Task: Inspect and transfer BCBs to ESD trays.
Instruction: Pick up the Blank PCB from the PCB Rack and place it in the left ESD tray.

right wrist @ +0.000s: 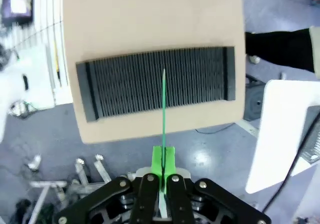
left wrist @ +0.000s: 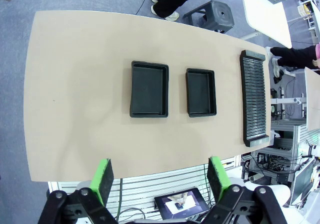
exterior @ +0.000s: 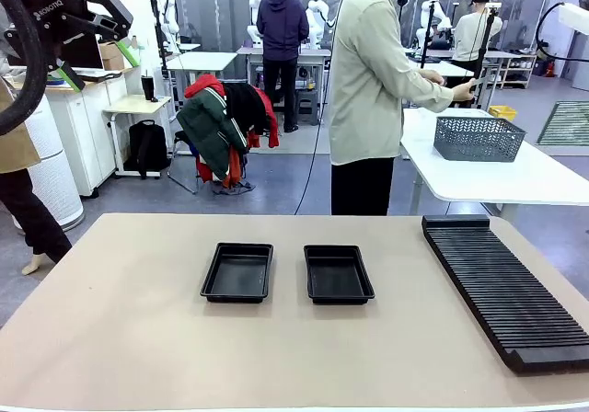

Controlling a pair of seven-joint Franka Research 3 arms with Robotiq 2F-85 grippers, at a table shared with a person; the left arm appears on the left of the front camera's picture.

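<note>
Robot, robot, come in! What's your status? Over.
Left hand open, up high. Right hand shut on thin green circuit board, above long black ribbed rack. Two shallow black plastic trays empty.

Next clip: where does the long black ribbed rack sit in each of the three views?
Front view: the rack lies at the right, running toward the bottom right corner.
Left wrist view: the rack stands vertically, right of centre.
Right wrist view: the rack spans the middle horizontally, behind the edge-on BCB in the right hand.
Shared landmark: the tan table beneath it.
</note>
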